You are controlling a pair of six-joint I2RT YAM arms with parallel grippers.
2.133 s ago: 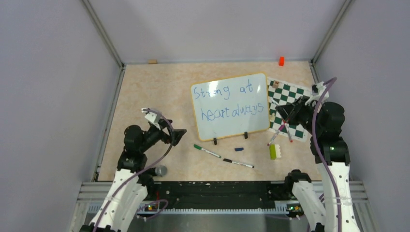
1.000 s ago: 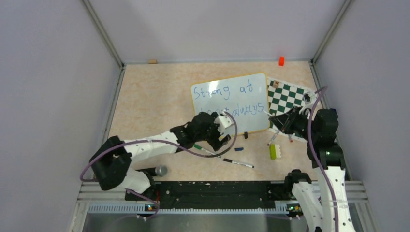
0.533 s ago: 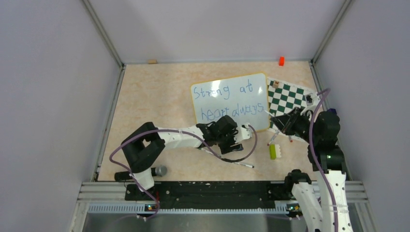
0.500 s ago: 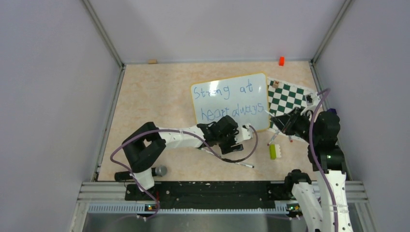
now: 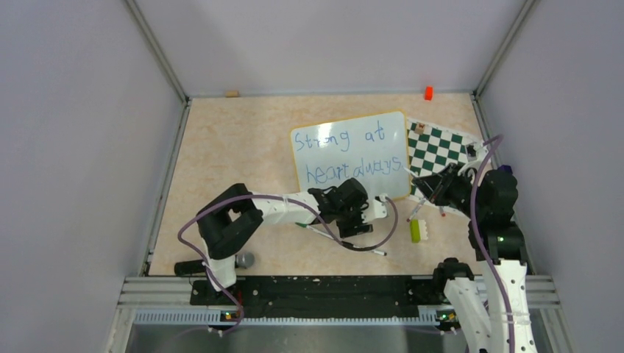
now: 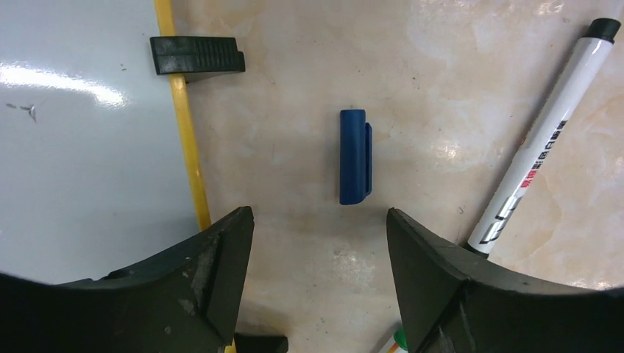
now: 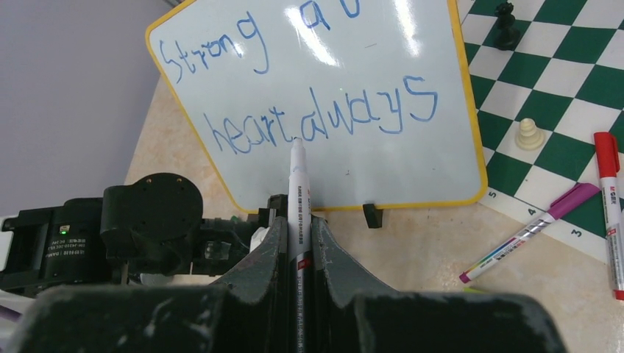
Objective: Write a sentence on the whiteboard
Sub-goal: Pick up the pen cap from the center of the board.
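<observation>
Since before, our left gripper (image 6: pixel 316 220) reached over the cap (image 6: pixel 355 157), jaws spread; our right gripper (image 7: pixel 298 237) pinches a marker (image 7: pixel 297 176) pointing toward the whiteboard (image 7: pixel 353 170).

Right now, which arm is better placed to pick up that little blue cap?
Left. The left end effector is open with the blue cap lined up between its fingers, while the right end effector is shut on a marker.

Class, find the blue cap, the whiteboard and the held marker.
blue cap (image 6: pixel 355 157): left wrist view, its middle.
whiteboard (image 5: pixel 327 156): top view, bare white face.
marker (image 7: pixel 298 197): right wrist view, its white barrel.
</observation>
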